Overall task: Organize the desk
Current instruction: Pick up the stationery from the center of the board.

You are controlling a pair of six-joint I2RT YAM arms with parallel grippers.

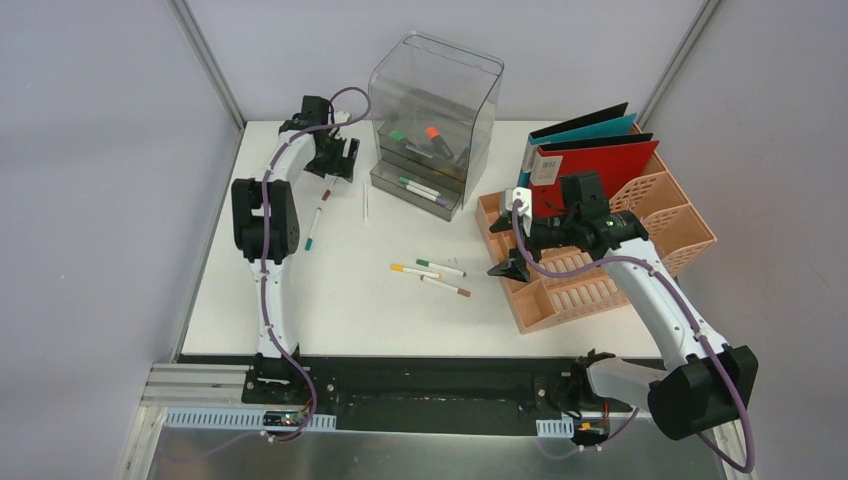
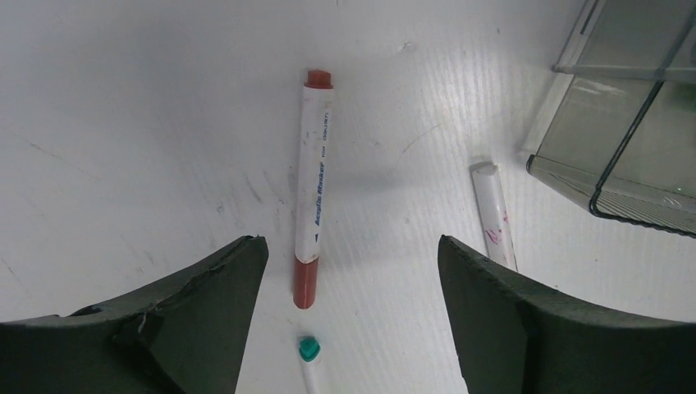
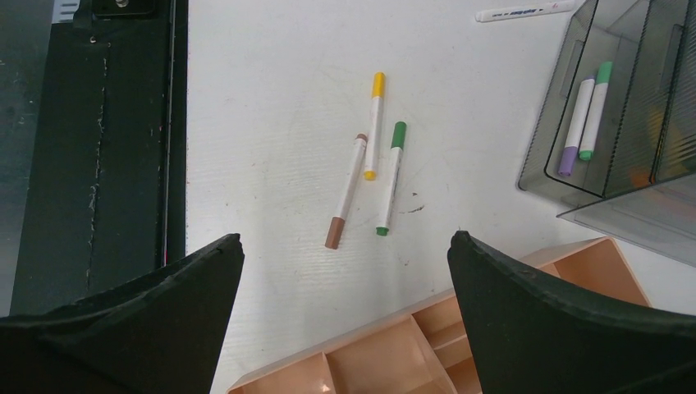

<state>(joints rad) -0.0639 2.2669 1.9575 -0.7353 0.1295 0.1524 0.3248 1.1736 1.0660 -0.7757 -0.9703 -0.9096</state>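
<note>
The desk is a white tabletop with loose markers on it. My left gripper is open and empty at the far left, just above the desk. In the left wrist view a red-brown marker lies between its open fingers, nearer the left one, with a teal marker tip below it. My right gripper is open and empty, above the left edge of the peach rack. In the right wrist view yellow, green and brown markers lie ahead of it.
A clear grey drawer box at the back centre holds markers in its open tray. A white pen lies beside it. Teal and red binders stand in the rack. Grey walls frame the desk; its black front edge is near.
</note>
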